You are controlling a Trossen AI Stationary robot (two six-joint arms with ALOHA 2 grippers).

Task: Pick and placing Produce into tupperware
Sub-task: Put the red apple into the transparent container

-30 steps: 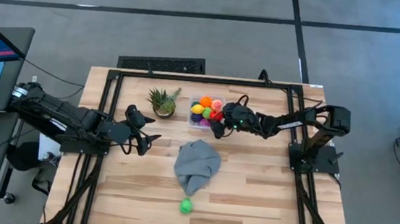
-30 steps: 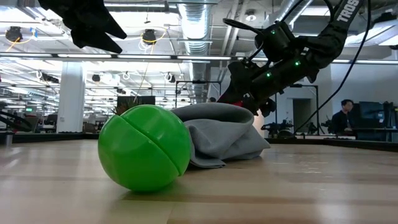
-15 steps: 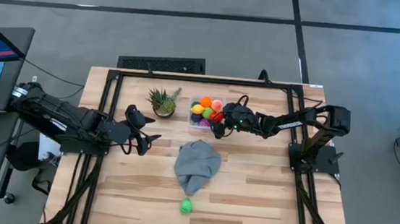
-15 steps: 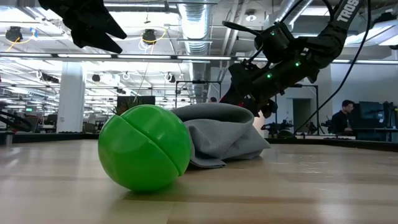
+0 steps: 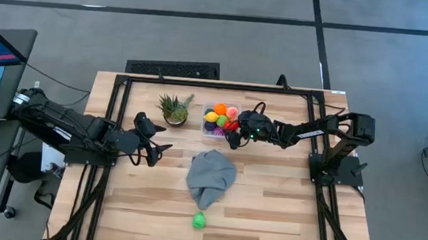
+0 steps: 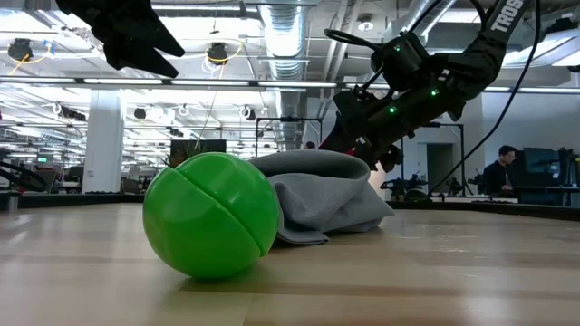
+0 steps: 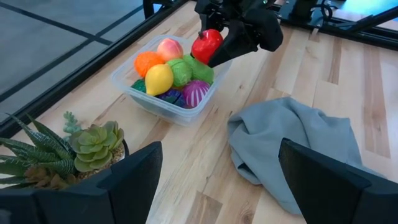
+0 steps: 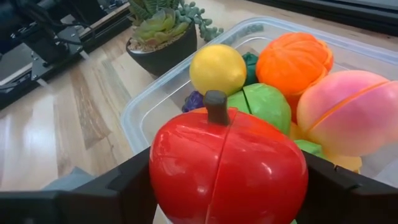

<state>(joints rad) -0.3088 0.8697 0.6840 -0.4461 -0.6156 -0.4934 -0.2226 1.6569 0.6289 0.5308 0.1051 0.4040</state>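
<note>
The clear square tupperware [image 5: 207, 129] [image 7: 124, 84] sits at the table's far middle. It holds several toy pieces: a yellow lemon [image 8: 217, 68], an orange [image 8: 293, 59], a peach [image 8: 351, 112], and green and purple pieces. My right gripper [image 5: 232, 131] [image 8: 227, 186] is shut on a red toy apple [image 7: 207, 45] above the container's right near corner. A green toy ball [image 5: 200, 220] [image 6: 210, 215] rests on the table near the front edge. My left gripper [image 5: 157, 146] [image 7: 221, 180] hovers open over the table's left part. My right gripper pinches the red apple [image 8: 227, 165] between its two fingers [image 8: 127, 186], one on each side of the body. The stem [image 8: 216, 106] stands up. The fingers reach in from the table's right, slanting down. The apple is lifted clear above the filled container.
A crumpled grey cloth [image 5: 210, 178] [image 7: 298, 143] lies in the table's middle, between the container and the green ball. A potted succulent [image 5: 174, 109] [image 7: 74, 149] stands left of the container. A black frame runs along the table's edges. A person [image 6: 501, 172] sits far behind.
</note>
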